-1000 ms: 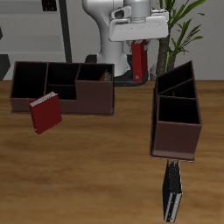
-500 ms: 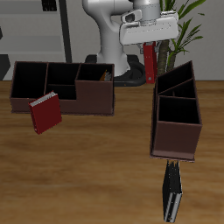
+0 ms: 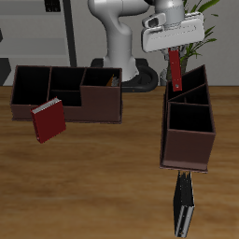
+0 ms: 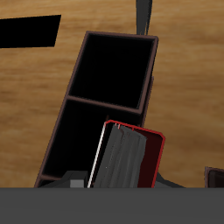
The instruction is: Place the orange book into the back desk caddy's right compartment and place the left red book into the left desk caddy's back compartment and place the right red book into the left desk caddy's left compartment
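Overhead, the wooden desk carries two dark maroon caddies. The back desk caddy lies broadside, and a red book stands on the desk in front of it. The left desk caddy runs end-on, with a dark book standing on the desk just before its near end (its cover colour is hard to tell). The gripper hangs above that caddy's back compartment, fingers closed on another red book held upright, its lower edge apparently near the slanted rim.
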Motion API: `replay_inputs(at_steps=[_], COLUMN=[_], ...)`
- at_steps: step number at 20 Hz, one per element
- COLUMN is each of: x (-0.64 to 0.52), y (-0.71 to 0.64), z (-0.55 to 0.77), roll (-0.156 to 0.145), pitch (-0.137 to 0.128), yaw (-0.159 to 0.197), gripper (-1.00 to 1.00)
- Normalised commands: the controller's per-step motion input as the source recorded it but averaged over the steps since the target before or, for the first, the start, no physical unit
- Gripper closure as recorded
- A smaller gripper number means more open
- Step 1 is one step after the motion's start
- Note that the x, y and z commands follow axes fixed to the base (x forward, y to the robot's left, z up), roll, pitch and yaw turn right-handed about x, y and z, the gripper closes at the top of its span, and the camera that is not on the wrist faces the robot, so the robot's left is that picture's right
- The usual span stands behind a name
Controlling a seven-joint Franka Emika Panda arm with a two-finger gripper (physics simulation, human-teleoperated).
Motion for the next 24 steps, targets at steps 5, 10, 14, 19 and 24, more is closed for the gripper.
replay_inputs(at_steps=[5, 10, 14, 19, 24], x=[0.22, 0.31, 0.05, -0.08, 0.05], y=[0.22, 0.15, 0.15, 0.24, 0.12], z=[0.03, 0.0, -0.04, -0.05, -0.07], roll=[-0.002, -0.03, 0.009, 0.06, 0.011], pitch=[-0.007, 0.018, 0.021, -0.006, 0.019], yaw=[0.004, -0.008, -0.021, 0.028, -0.011], gripper=[1.0, 1.0, 1.0, 1.0, 1.0])
